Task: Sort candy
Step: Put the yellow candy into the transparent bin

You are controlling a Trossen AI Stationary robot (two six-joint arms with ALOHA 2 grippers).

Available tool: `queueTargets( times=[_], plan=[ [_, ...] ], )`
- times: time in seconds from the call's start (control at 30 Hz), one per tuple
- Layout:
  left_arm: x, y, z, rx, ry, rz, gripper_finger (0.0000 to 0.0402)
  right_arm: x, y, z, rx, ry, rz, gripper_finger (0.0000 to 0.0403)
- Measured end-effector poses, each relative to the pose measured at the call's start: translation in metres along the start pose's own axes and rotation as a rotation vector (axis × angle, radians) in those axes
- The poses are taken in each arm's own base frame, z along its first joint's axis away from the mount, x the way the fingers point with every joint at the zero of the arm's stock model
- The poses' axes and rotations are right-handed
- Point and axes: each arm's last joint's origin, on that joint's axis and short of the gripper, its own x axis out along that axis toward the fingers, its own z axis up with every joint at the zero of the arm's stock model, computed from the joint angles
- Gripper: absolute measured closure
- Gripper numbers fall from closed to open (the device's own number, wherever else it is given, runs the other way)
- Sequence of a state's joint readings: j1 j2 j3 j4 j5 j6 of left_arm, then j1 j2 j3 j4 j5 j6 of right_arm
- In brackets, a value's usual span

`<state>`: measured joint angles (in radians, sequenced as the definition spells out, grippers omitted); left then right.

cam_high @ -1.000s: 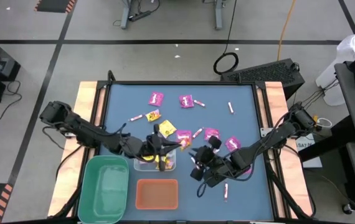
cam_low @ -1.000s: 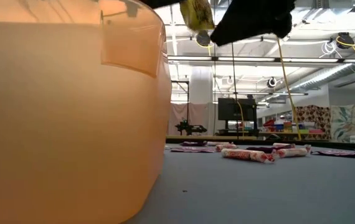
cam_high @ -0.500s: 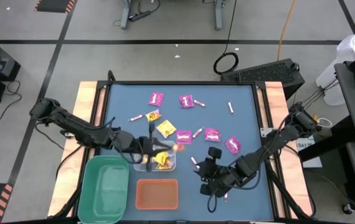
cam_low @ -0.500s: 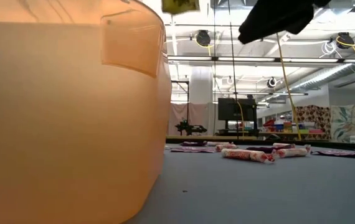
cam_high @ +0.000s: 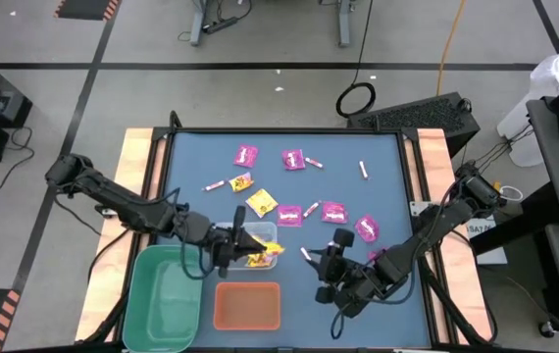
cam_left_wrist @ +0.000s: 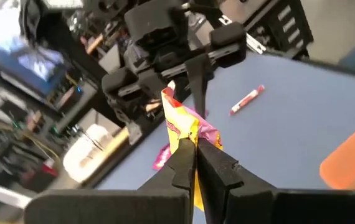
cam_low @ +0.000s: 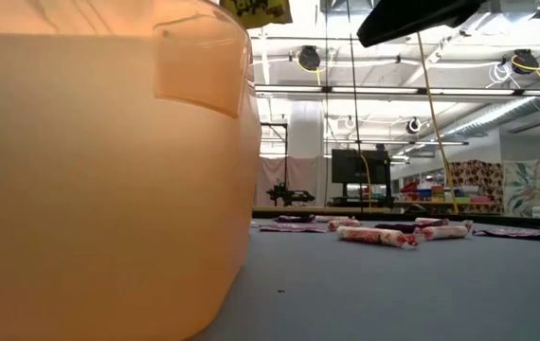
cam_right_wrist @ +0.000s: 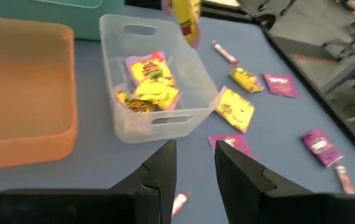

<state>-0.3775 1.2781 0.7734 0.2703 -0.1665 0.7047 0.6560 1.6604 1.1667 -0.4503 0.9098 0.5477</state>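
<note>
Candy lies scattered over the blue table: magenta packets [cam_high: 293, 158], two yellow packets [cam_high: 262, 202] and pink-and-white sticks [cam_high: 363, 169]. A clear bin [cam_right_wrist: 116, 87] holds several yellow packets [cam_right_wrist: 152, 87]. My left gripper [cam_high: 240, 238] hangs well above the clear bin's right side, shut on a yellow packet [cam_left_wrist: 180, 127]; the packet also shows high up in the low view [cam_low: 261, 9]. My right gripper [cam_right_wrist: 196, 171] stands open to the right of the clear bin, well above the table. A stick [cam_right_wrist: 179, 200] lies on the table below the gap between its fingers. My left gripper pinches the yellow packet by one edge [cam_left_wrist: 187, 142] between its two fingers. The fingers reach nearly level from the table's left. The packet stands up out of the fingertips, crumpled, clear of the bin and the table.
A green bin [cam_high: 162, 294] and an orange bin [cam_high: 247, 306] stand along the near edge, with the clear bin [cam_high: 272, 235] just behind the orange one. The orange bin's wall [cam_low: 99, 170] fills the low view's left half. Bare blue table lies near right.
My left gripper has rolled about its own axis and drawn back a little toward the table's left, keeping the yellow packet, which has risen slightly. My right gripper has shifted a little toward the near edge.
</note>
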Motion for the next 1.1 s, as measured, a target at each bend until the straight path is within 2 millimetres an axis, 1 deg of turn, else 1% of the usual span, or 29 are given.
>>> queueTargets(
  times=[0.27,0.33,0.43,0.53,0.63,0.77,0.87,0.93,1.0,1.1],
  plan=[
    [-0.0016,-0.0042,0.0034,0.242,0.069,0.065,0.0386,0.0003,-0.0004,-0.0001,-0.042,0.002,-0.002,0.0303],
    [-0.0020,-0.0052,0.0047,0.262,0.074,0.073,0.0386,0.0003,-0.0004,-0.0001,-0.042,0.002,-0.002,0.0303],
    [-0.0022,-0.0055,0.0055,0.228,0.071,0.078,0.0386,0.0003,-0.0004,-0.0001,-0.042,0.002,-0.002,0.0303],
    [-0.0021,-0.0052,0.0057,0.085,0.063,0.086,0.0386,0.0004,-0.0004,0.0000,-0.034,0.001,-0.003,0.0303],
    [-0.0021,-0.0046,0.0063,-0.105,0.049,0.098,0.0386,0.0004,-0.0003,0.0003,-0.026,-0.001,-0.003,0.0303],
    [-0.0021,-0.0051,0.0056,-0.396,0.045,0.105,0.0386,0.0004,0.0003,0.0013,-0.016,-0.009,0.001,0.0303],
    [-0.0021,-0.0057,0.0048,-0.681,0.039,0.107,0.0386,0.0004,0.0003,0.0013,-0.015,-0.009,0.001,0.0303],
    [-0.0021,-0.0069,0.0041,-0.831,0.040,0.091,0.0386,0.0004,0.0004,0.0015,-0.013,-0.011,0.001,0.0303],
    [-0.0019,-0.0084,0.0036,-0.906,0.042,0.059,0.0386,0.0004,0.0006,0.0019,-0.009,-0.014,0.002,0.0303],
    [-0.0020,-0.0094,0.0046,-0.944,0.032,0.020,0.0386,0.0004,0.0006,0.0019,0.012,-0.013,0.004,0.0303]
  ],
)
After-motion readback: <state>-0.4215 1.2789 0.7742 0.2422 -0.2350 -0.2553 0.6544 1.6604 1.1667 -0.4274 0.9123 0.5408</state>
